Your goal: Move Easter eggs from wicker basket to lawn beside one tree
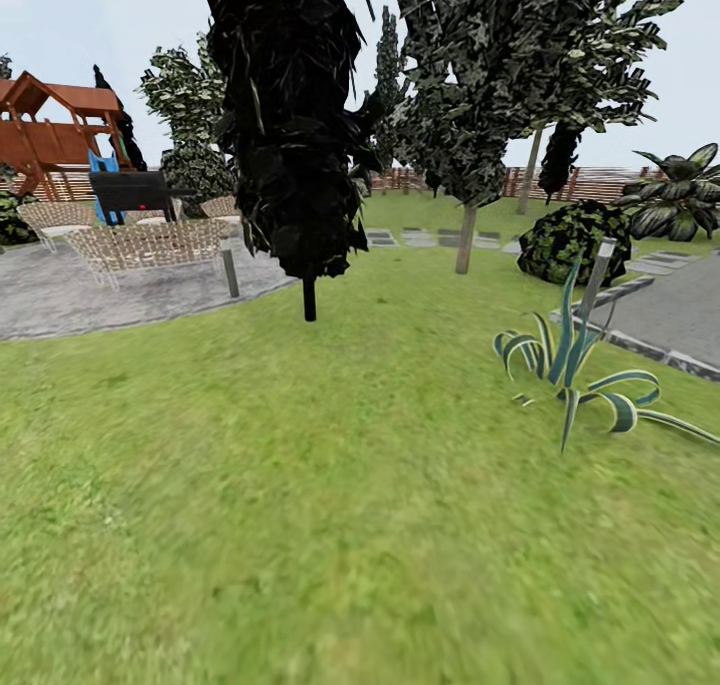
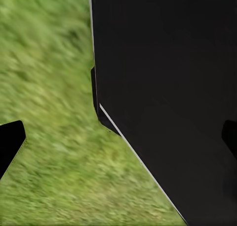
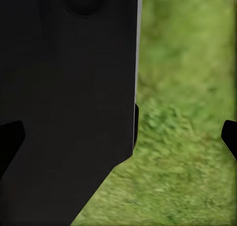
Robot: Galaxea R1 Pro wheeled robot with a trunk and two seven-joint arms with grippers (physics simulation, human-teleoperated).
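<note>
The Easter eggs and the wicker basket are out of view. The lawn [image 1: 300,505] spreads wide and green ahead of me in the garden. A tree [image 1: 466,237] with a straight pale trunk and a dark leafy crown stands at the middle right, well ahead. My left gripper [image 2: 118,142] hangs open over grass beside a black part of my body, nothing between its fingers [image 2: 10,143]. My right gripper [image 3: 118,139] is likewise open and empty above the grass, its fingers [image 3: 230,136] spread wide.
An all-black tree [image 1: 308,300] stands ahead at centre. A striped spiky plant [image 1: 570,370] grows at the right. A grey patio [image 1: 90,295] with wicker chairs lies at the left, a paved path [image 1: 670,315] at the right, and a round bush [image 1: 575,240] and a slat fence [image 1: 590,180] stand beyond.
</note>
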